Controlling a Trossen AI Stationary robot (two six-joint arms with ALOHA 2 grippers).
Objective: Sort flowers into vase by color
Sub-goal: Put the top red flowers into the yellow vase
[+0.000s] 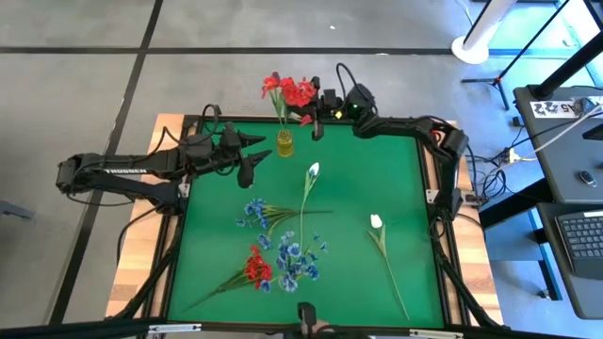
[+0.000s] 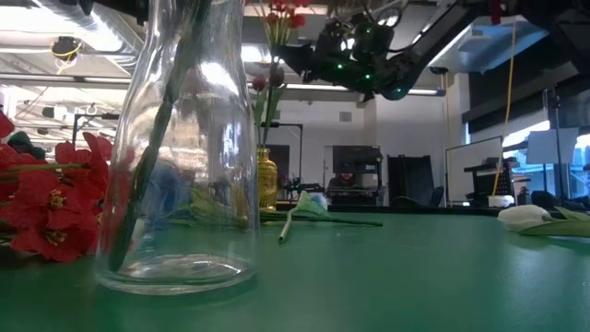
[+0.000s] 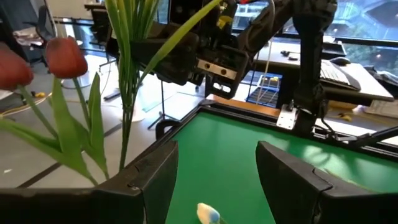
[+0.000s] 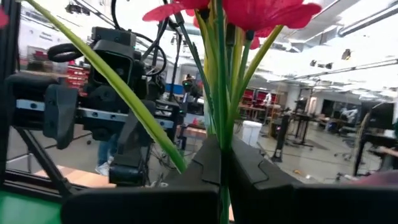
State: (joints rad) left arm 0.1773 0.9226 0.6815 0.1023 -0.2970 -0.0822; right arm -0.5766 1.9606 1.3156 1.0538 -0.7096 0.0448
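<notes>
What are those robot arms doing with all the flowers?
They are putting flowers into vases by color. The right gripper has its jaws shut on the stems of a red flower bunch, holding it over the small yellow vase at the far edge of the green table. The left gripper waits beside that vase with its jaws open and empty. White flowers, blue flowers and another red flower lie on the table.

Yellow vase (image 1: 285, 143) sits between both tools; 2 white tulips (image 1: 312, 172) leave open mat (image 1: 396, 179) right.
</notes>
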